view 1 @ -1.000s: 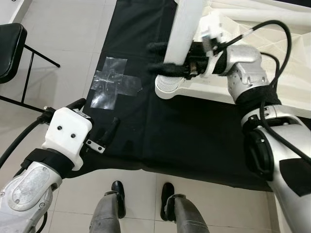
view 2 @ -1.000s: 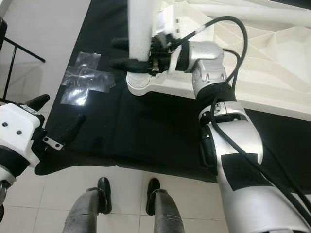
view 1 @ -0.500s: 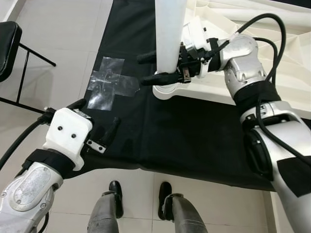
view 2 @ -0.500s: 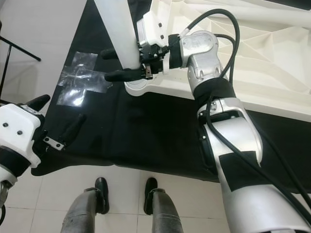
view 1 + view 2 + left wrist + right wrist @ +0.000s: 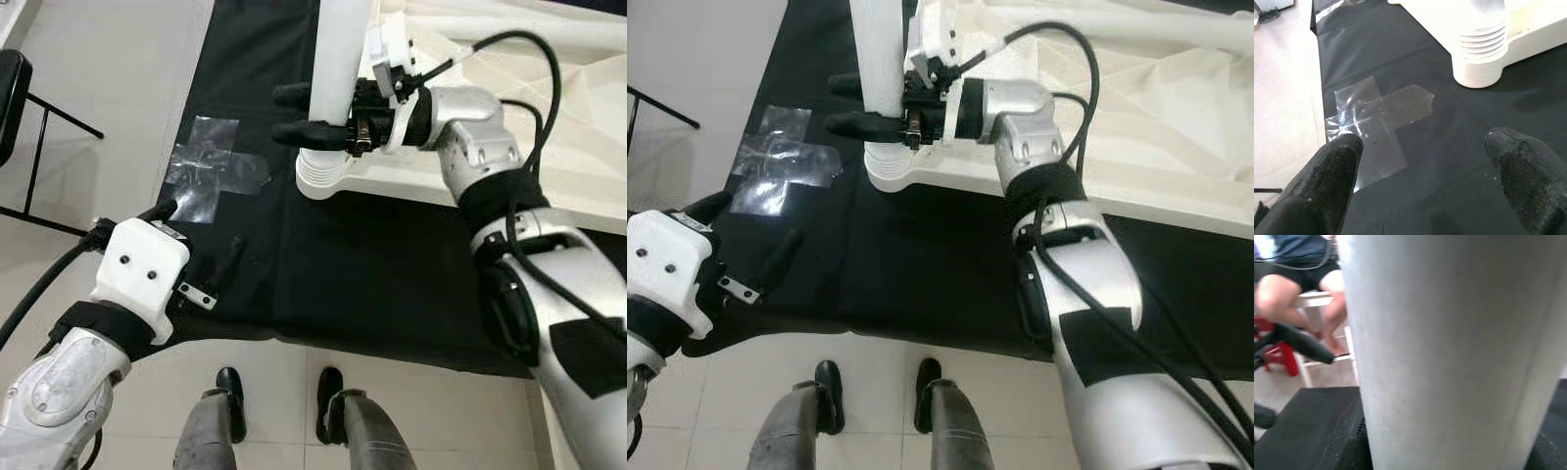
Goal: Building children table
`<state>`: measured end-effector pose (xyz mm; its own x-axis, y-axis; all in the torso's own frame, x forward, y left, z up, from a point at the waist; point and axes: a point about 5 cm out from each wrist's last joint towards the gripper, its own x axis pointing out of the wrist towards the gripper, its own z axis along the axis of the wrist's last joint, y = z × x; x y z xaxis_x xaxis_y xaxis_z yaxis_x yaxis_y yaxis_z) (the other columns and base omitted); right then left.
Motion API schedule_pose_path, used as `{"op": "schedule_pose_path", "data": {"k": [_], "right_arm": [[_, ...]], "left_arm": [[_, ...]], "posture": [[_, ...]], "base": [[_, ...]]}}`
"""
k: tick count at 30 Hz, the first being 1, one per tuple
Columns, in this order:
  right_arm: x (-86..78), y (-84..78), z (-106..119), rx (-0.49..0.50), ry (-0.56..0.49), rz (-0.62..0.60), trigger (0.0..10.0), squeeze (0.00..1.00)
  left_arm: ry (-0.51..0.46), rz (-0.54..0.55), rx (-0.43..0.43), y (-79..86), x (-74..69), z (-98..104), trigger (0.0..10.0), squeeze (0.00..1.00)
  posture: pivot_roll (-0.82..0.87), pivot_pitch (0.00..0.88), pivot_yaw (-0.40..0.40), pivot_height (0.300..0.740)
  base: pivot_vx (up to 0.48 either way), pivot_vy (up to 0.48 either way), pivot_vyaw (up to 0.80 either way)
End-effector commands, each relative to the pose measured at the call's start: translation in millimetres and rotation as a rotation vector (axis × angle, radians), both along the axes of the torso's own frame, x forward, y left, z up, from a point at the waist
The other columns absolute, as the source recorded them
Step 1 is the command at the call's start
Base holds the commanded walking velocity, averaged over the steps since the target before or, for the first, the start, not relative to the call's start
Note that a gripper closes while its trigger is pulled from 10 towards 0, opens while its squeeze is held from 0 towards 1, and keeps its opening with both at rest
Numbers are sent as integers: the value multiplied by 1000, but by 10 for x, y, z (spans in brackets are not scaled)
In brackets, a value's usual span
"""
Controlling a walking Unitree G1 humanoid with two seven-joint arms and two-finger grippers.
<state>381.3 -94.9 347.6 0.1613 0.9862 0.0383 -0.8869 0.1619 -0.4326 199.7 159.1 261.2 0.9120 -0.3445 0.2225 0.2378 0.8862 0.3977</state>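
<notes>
The right gripper (image 5: 294, 115) reaches out to about twelve o'clock from the robot's feet and pinches the white table leg (image 5: 338, 59) between its two black fingers, one pad on each side of the tube, a little above the leg's ribbed lower end. That ribbed end (image 5: 1480, 51) stands upright in the round corner socket (image 5: 321, 181) of the overturned tabletop (image 5: 1097, 117), which lies on the black mat (image 5: 392, 264) and spreads away toward one and two o'clock. The leg looks to be a hollow moulded plastic tube: light, rigid and smooth, so it will likely carry easily but may turn or slide in the pads if gripped too loosely. Holding it low, near the socket as now, gives good control of the joint; a higher hold would give more leverage for tilting but less for seating it. Whether the ribs are fully pressed home cannot be told, since several still stand above the socket rim. The left gripper (image 5: 1425, 171) hangs low at about eleven o'clock over the near edge of the mat, its fingers spread wide and holding nothing, just short of a cross of clear tape (image 5: 211, 171) stuck to the mat. In the right wrist view a person's legs (image 5: 1298, 293) sit beyond the mat.
</notes>
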Motion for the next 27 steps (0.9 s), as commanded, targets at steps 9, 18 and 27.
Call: {"op": "schedule_pose_path", "data": {"k": [9, 18, 27], "right_arm": [[23, -37, -939, 48, 261, -331, 10000, 0], [-495, 338, -1721, 49, 459, -923, 10000, 0], [-371, 541, -1468, 188, 421, -971, 10000, 0]], "left_arm": [[-9, -12, -2, -23, 21, -21, 10000, 0], [-27, -1, -6, -8, 66, -24, 10000, 0], [-59, -13, -2, -23, 155, 17, 10000, 0]], "posture": [[211, 478, -95, 740], [195, 432, -109, 740], [207, 393, -107, 740]], "base": [[0, 0, 0], [0, 0, 0], [0, 0, 0]]}}
